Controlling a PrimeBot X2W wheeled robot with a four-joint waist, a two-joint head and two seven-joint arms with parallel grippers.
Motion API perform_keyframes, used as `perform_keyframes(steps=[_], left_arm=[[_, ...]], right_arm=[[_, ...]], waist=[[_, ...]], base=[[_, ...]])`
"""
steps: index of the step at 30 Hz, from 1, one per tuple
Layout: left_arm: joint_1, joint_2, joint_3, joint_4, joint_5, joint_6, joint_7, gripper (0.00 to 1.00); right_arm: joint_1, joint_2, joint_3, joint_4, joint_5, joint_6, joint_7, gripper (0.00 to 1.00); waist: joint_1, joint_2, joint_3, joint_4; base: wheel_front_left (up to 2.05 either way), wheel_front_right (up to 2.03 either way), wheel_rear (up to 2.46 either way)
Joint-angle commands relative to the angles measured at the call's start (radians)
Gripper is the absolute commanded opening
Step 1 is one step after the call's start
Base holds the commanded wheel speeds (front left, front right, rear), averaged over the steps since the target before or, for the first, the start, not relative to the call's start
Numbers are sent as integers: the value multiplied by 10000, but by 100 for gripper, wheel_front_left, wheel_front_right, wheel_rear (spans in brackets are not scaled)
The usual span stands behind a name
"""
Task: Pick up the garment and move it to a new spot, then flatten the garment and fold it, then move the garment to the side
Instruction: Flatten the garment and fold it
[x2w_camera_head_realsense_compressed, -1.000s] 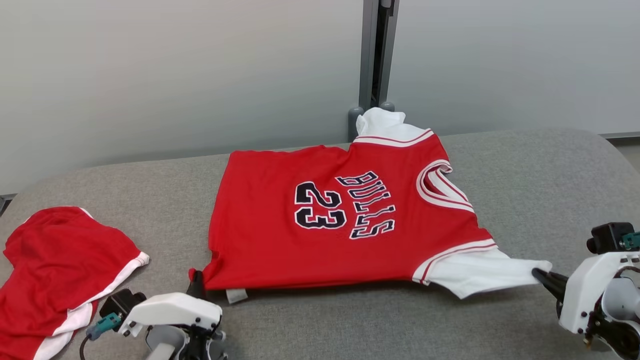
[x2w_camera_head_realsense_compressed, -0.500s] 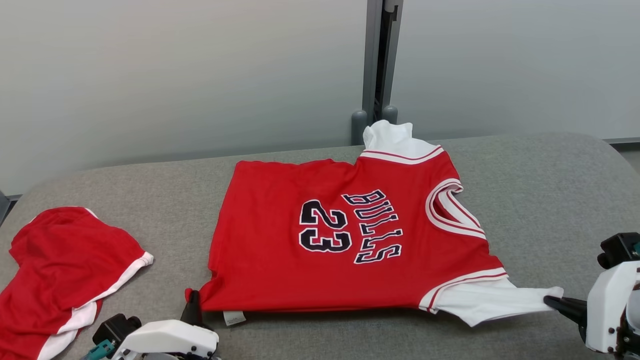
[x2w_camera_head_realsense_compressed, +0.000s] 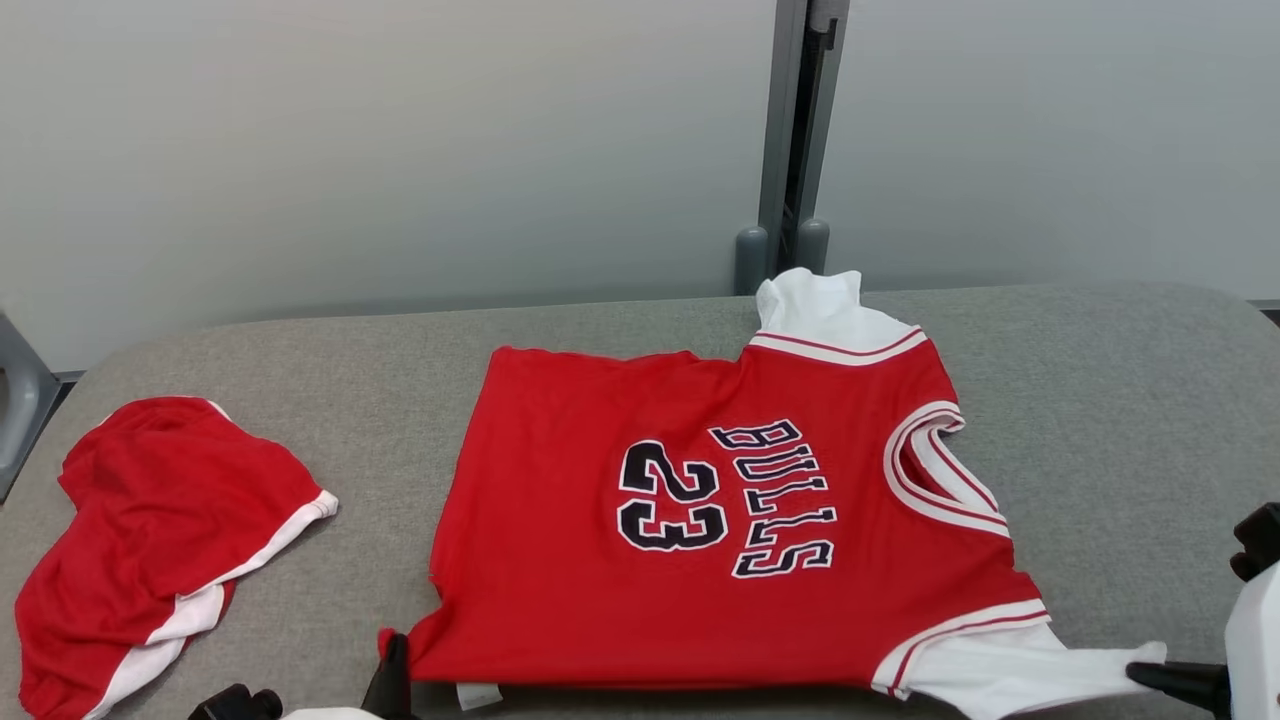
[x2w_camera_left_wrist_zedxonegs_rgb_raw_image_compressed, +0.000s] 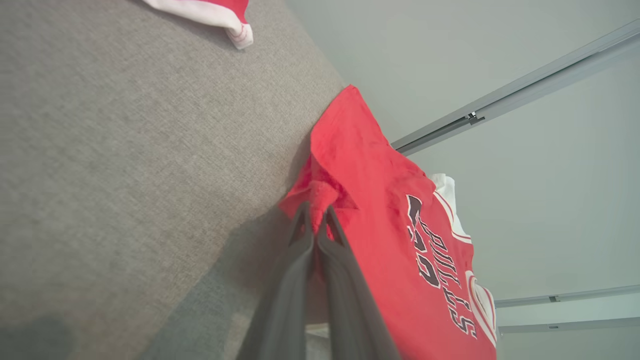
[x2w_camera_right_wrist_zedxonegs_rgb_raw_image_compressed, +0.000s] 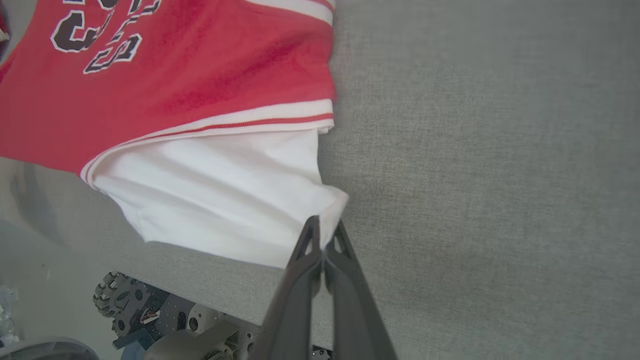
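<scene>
The left gripper (x2w_camera_left_wrist_zedxonegs_rgb_raw_image_compressed: 316, 216) is clamped shut on the bunched hem corner of the red jersey (x2w_camera_head_realsense_compressed: 600, 560), and the right gripper (x2w_camera_right_wrist_zedxonegs_rgb_raw_image_compressed: 326, 226) is pinched together on the tip of its white sleeve (x2w_camera_right_wrist_zedxonegs_rgb_raw_image_compressed: 225, 200) — both at the near edge of the grey padded table (x2w_camera_head_realsense_compressed: 1100, 400). The jersey is spread flat mid-table, print upward. A second red garment (x2w_camera_head_realsense_compressed: 160, 530) is crumpled well apart at the left. Behind the table a grey post (x2w_camera_head_realsense_compressed: 795, 150) is seen between pale wall panels.
</scene>
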Motion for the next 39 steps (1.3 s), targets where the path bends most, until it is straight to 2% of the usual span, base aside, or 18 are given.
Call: perform_keyframes(steps=[1, 9, 13, 18, 26, 28, 32, 35, 39], left_arm=[[206, 253, 53, -208, 59, 169, 46, 0], [991, 801, -111, -1628, 62, 967, 601, 0], [1090, 662, 50, -2043, -231, 1048, 703, 0], [824, 378, 363, -2388, -913, 1397, 1171, 0], [244, 231, 900, -2955, -1879, 1955, 2029, 0], [-106, 49, 1339, -3042, -2473, 2257, 2379, 0], [-485, 91, 1530, -2960, -2697, 2466, 2574, 0], [-1016, 86, 1645, -2659, -2735, 2590, 2730, 0], [-1481, 20, 1701, -2277, -2832, 2616, 2866, 0]], right_arm=[[223, -210, -107, -45, 62, -9, 162, 0], [962, -509, -710, -810, 328, -8, 641, 0], [1138, -305, -1080, -1014, 189, -8, 552, 0], [1054, -39, -1578, -1221, 14, -6, 478, 0], [669, 592, -2428, -1324, -350, -6, 153, 0], [455, 918, -2680, -1254, -599, -5, 60, 0], [222, 1253, -2844, -1125, -876, -5, 30, 0], [-141, 1753, -3075, -961, -1229, -5, -80, 0], [-497, 2197, -3245, -674, -1638, -5, -223, 0]], waist=[[0, -1, 22, 42], [0, -1, 173, 164], [0, -1, 275, 154], [0, -1, 489, 114], [0, -1, 861, 85], [0, -1, 1018, 64], [0, -1, 1171, 18], [0, -1, 1384, -63], [0, -1, 1611, -152]], base=[[0, 0, 0], [0, 0, 0], [0, 0, 0], [0, 0, 0], [0, 0, 0], [0, 0, 0], [0, 0, 0], [0, 0, 0], [0, 0, 0]])
